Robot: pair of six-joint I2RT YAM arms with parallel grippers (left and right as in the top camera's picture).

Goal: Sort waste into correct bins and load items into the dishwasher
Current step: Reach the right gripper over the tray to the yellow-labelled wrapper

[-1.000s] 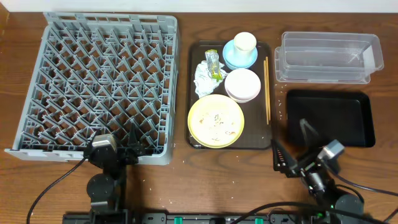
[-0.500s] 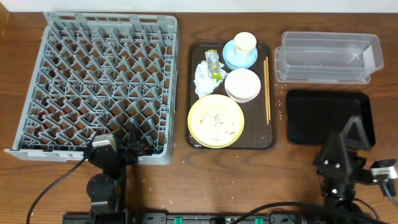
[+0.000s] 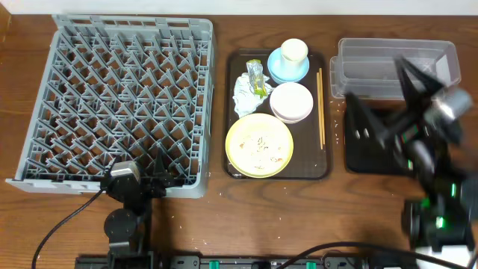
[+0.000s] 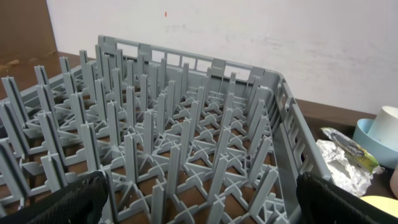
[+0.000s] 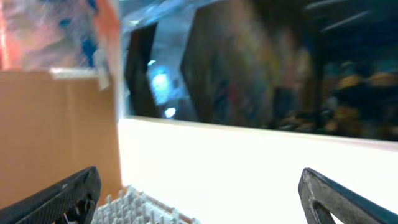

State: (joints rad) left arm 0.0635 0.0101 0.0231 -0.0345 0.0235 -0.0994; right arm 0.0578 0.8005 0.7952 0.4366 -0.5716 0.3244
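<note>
The grey dish rack (image 3: 119, 104) fills the left of the table and the left wrist view (image 4: 174, 124). On the brown tray lie the white napkin (image 3: 245, 93), the yellow-green wrapper (image 3: 258, 76), the yellow plate (image 3: 259, 144) with crumbs, the cream cup (image 3: 294, 51) in the blue bowl (image 3: 287, 71), the pinkish-white bowl (image 3: 291, 102) and the chopsticks (image 3: 321, 108). The clear tub (image 3: 392, 67) and the black tray (image 3: 396, 146) stand at the right. My left gripper (image 3: 163, 170) is open and empty at the rack's front edge. My right gripper (image 3: 381, 93), blurred and raised, is open and empty above the black tray.
The brown serving tray (image 3: 233, 112) sits between the rack and the bins. The right wrist view points up at a white wall and shows only a corner of the rack (image 5: 143, 208). The napkin (image 4: 339, 165) and wrapper (image 4: 348, 146) show beside the rack.
My right arm has swung up from the table's front edge and now hangs high over the black tray, towards the clear tub. The left arm and all objects have not moved.
</note>
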